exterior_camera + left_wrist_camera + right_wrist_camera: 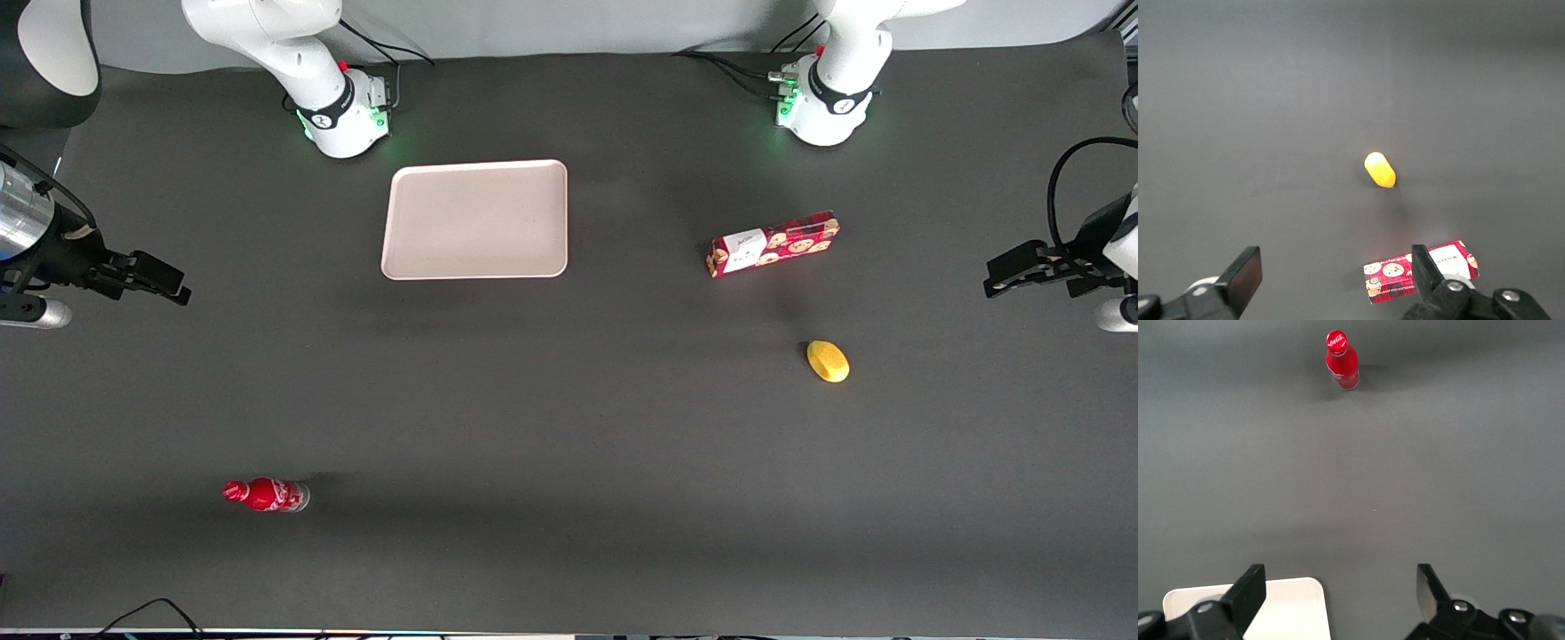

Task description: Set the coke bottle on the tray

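The coke bottle (267,495), small and red with a red cap, lies on its side on the dark table near the front edge, toward the working arm's end. It also shows in the right wrist view (1343,361). The pale pinkish-beige tray (476,220) lies flat and bare near the working arm's base; one corner shows in the right wrist view (1281,610). My right gripper (169,283) hangs above the table's working-arm end, farther from the front camera than the bottle and well apart from it. It is open and empty (1338,600).
A red cookie box (772,244) lies toward the parked arm's end and also shows in the left wrist view (1405,280). A yellow oval object (828,361) lies nearer the front camera than the box (1379,170). Cables (151,613) run along the front edge.
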### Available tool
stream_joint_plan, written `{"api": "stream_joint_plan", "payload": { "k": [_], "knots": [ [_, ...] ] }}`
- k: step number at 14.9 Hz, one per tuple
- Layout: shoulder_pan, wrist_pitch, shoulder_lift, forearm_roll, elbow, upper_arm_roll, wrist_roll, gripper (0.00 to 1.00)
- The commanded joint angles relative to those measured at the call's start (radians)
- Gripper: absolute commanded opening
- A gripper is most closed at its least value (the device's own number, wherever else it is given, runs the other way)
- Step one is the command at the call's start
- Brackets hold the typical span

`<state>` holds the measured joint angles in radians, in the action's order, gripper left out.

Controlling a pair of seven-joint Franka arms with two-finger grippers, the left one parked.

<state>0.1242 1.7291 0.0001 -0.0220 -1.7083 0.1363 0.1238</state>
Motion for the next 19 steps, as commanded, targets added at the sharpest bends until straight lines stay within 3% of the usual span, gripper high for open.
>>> {"api": "stream_joint_plan", "payload": {
  "k": [1,19],
  "knots": [
    [-0.014,-0.011,0.018,-0.001,0.027,-0.014,0.025,1.00],
    [-0.029,-0.019,0.044,0.000,0.050,-0.012,0.010,1.00]
  ]
}}
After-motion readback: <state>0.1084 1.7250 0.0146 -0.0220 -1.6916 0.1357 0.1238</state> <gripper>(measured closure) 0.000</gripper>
